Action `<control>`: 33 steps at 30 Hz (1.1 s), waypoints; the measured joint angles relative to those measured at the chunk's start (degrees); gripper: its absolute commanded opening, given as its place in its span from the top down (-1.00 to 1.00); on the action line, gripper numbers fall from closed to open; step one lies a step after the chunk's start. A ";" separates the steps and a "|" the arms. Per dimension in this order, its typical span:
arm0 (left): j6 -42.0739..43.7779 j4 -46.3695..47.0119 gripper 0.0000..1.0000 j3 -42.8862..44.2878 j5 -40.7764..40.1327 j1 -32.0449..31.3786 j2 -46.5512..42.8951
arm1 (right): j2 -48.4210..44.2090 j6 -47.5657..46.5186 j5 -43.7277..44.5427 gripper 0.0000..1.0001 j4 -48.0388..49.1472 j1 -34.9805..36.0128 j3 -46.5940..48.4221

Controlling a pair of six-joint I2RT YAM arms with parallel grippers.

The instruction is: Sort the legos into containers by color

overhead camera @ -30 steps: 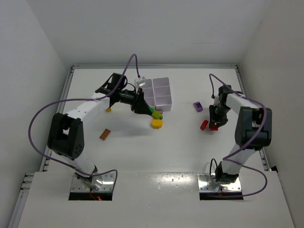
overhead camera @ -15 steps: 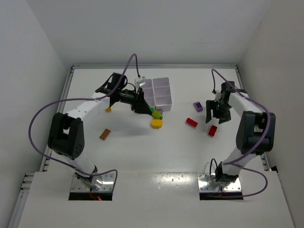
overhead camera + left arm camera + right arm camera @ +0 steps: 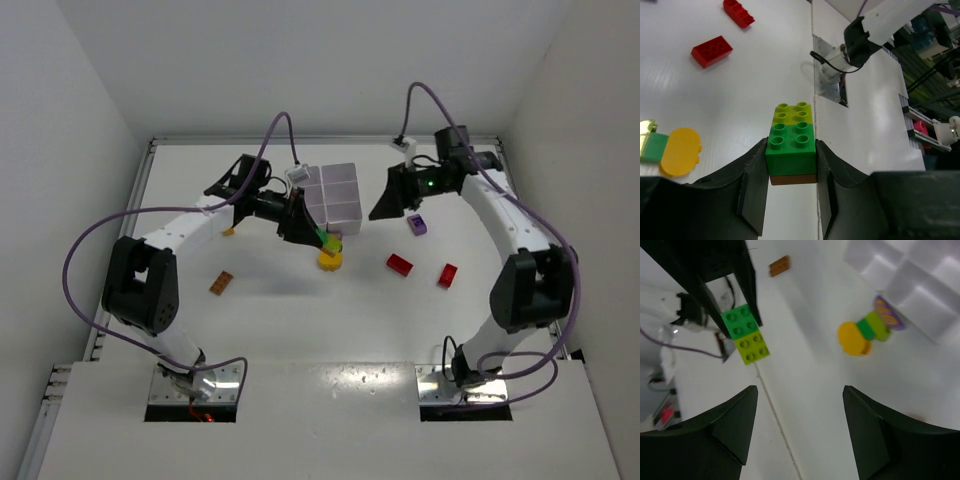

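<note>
My left gripper [image 3: 312, 232] is shut on a clump of a green, a lime and a brown lego [image 3: 791, 145], held above the table just in front of the white six-compartment tray [image 3: 331, 196]. The clump also shows in the right wrist view [image 3: 745, 334]. My right gripper [image 3: 384, 206] is open and empty, raised to the right of the tray. Two red legos [image 3: 400, 264] [image 3: 447, 274] and a purple lego [image 3: 417, 224] lie on the table at the right. A yellow, green and purple clump [image 3: 330, 258] lies below the tray.
An orange lego [image 3: 221, 283] and a small yellow-orange piece [image 3: 229, 231] lie at the left. White walls enclose the table on three sides. The tray also shows in the right wrist view [image 3: 910, 280].
My right gripper has left the two red legos, now lying apart on the table, and has risen and swung left toward the tray. The left gripper has barely moved.
</note>
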 measured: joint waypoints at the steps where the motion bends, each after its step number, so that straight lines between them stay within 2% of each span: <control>1: 0.00 -0.04 1.00 0.00 0.52 -0.26 0.00 | 1.44 -0.02 -1.51 -0.39 -0.66 1.86 0.31; 8: 0.00 -0.28 1.00 0.26 2.40 -1.29 0.00 | 7.17 -0.15 -7.50 -0.42 -2.54 11.43 2.10; 22: -0.02 -0.52 1.00 2.19 3.85 -1.29 1.33 | 6.64 -3.82 -8.68 -0.44 -4.42 18.14 2.91; 26: -0.02 -0.52 1.00 2.23 4.11 -1.29 1.46 | 6.62 -4.44 -7.85 -0.24 -4.63 18.32 2.80; 27: -0.02 -0.50 1.00 2.23 4.24 -1.31 1.46 | 6.62 -4.57 -7.72 -0.10 -4.66 18.32 2.80; 30: -0.15 -0.63 1.00 2.23 4.76 -1.33 1.46 | 6.62 -5.55 -6.82 0.09 -4.68 18.32 2.80; 33: -0.15 -0.70 1.00 2.25 5.05 -1.40 1.46 | 6.62 -6.45 -6.21 0.19 -4.66 18.29 2.67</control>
